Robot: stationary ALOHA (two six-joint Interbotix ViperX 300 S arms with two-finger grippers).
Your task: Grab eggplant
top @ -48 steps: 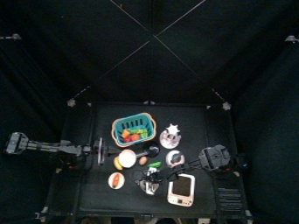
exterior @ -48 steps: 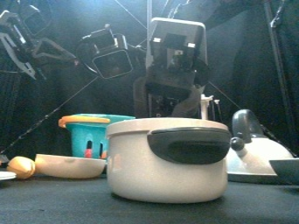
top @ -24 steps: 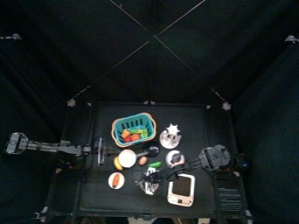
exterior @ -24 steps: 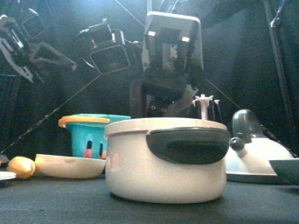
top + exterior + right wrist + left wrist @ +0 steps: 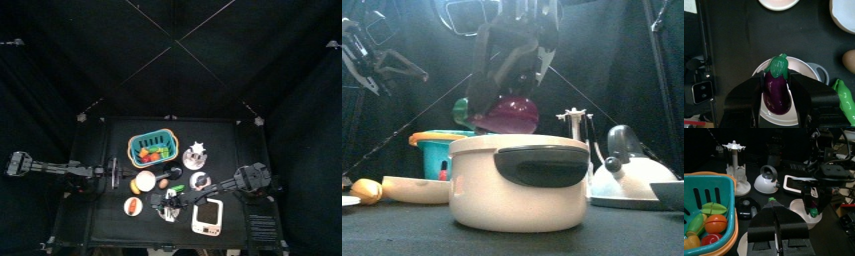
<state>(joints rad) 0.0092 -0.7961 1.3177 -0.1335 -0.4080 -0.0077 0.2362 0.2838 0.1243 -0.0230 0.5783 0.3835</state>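
Observation:
The eggplant (image 5: pixel 777 89) is dark purple with a green cap. My right gripper (image 5: pixel 777 81) is shut on it from both sides. In the front view the eggplant (image 5: pixel 509 113) hangs under the right gripper (image 5: pixel 516 80), just above the white pot (image 5: pixel 516 190). From the wrist, the pot's rim (image 5: pixel 806 65) shows directly beneath. The right arm (image 5: pixel 247 182) reaches in towards the table's front middle. My left gripper (image 5: pixel 777 225) rests at the left beside the teal basket (image 5: pixel 704 203), jaws together and holding nothing.
The teal basket (image 5: pixel 152 150) holds green and red food. A silver kettle (image 5: pixel 629 165) stands right of the pot, and a shallow white bowl (image 5: pixel 420 189) and a tan round piece (image 5: pixel 366 190) lie to its left. A white mug tree (image 5: pixel 734 160) stands further back.
The right gripper closed on the eggplant and rose; the eggplant now hangs above the pot in the front view. The left arm has not moved.

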